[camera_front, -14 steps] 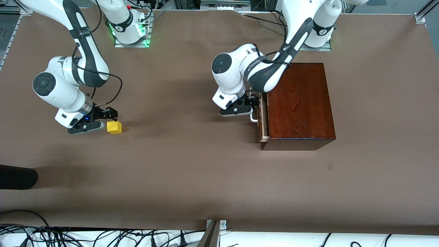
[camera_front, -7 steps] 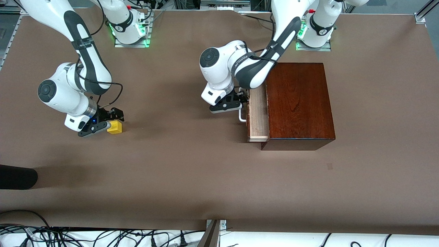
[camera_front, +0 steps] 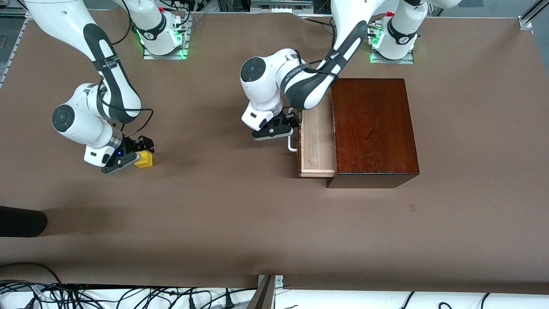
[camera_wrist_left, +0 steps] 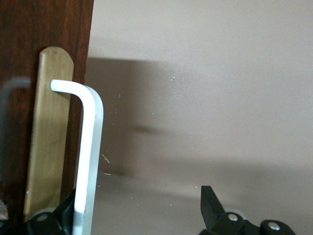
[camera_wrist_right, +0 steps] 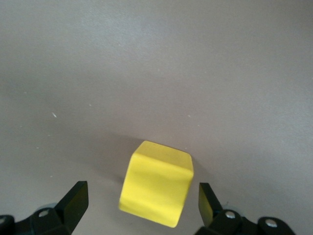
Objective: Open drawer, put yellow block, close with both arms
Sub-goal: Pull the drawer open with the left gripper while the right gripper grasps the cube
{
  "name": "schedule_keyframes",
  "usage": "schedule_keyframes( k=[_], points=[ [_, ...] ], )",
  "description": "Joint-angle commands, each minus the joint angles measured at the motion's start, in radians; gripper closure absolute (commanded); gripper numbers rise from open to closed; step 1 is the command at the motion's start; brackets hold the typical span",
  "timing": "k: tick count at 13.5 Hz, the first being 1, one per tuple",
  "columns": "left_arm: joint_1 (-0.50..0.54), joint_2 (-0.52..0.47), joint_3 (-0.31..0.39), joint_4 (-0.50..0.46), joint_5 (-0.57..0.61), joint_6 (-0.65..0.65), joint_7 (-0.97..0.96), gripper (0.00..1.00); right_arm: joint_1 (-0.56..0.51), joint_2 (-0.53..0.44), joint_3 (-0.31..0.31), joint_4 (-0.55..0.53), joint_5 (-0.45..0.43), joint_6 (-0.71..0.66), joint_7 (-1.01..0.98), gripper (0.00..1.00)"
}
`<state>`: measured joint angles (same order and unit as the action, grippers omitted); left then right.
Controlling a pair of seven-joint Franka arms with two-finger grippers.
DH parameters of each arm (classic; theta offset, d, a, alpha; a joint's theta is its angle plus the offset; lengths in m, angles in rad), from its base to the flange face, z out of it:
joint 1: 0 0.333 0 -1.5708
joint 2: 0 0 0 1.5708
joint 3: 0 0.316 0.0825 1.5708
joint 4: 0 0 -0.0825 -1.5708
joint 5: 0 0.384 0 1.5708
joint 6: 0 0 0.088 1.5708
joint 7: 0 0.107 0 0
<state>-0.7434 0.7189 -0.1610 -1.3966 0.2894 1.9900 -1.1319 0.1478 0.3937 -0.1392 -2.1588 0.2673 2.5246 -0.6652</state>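
Note:
The dark wooden box (camera_front: pixel 374 128) stands toward the left arm's end of the table. Its drawer (camera_front: pixel 318 141) of pale wood is slid partway out toward the right arm's end. My left gripper (camera_front: pixel 294 126) is open at the white handle (camera_front: pixel 292 145). In the left wrist view the handle (camera_wrist_left: pixel 90 147) lies inside the left gripper (camera_wrist_left: pixel 137 208), close against one finger (camera_wrist_left: pixel 49 223). The yellow block (camera_front: pixel 145 159) rests on the table. My right gripper (camera_front: pixel 138 153) is low and open around it. In the right wrist view the yellow block (camera_wrist_right: pixel 156 188) sits between the fingers (camera_wrist_right: pixel 77 196), with a gap on each side.
A brown mat (camera_front: pixel 257 214) covers the table. A black rounded object (camera_front: pixel 21 221) pokes in at the right arm's end, nearer to the front camera than the block. Cables (camera_front: pixel 85 296) lie along the table's near edge.
The left gripper has moved toward the right arm's end with the handle, and the drawer has slid out of the box. The right gripper has shifted so its fingers bracket the yellow block.

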Motion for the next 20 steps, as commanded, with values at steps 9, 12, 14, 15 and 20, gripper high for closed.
schedule_keyframes(
  k=[9, 12, 14, 15, 20],
  points=[
    [-0.056, 0.031, 0.001, 0.12, -0.036, -0.226, -0.031, 0.0, -0.005, 0.068, 0.001, 0.007, 0.03, 0.077, -0.01, 0.67],
    [-0.053, 0.028, -0.009, 0.206, -0.048, -0.344, -0.031, 0.0, -0.005, 0.07, 0.001, 0.007, 0.036, 0.079, -0.008, 0.97],
    [-0.048, 0.016, -0.025, 0.27, -0.058, -0.428, -0.031, 0.0, -0.004, 0.067, 0.001, 0.01, 0.036, 0.074, 0.009, 0.97],
    [-0.045, -0.007, -0.031, 0.275, -0.062, -0.447, -0.029, 0.0, -0.004, 0.06, 0.001, 0.013, 0.036, 0.071, 0.009, 0.97],
    [0.126, -0.22, -0.065, 0.177, -0.121, -0.45, -0.026, 0.0, 0.001, -0.01, 0.001, 0.082, 0.035, -0.05, 0.021, 0.97]
  ],
)
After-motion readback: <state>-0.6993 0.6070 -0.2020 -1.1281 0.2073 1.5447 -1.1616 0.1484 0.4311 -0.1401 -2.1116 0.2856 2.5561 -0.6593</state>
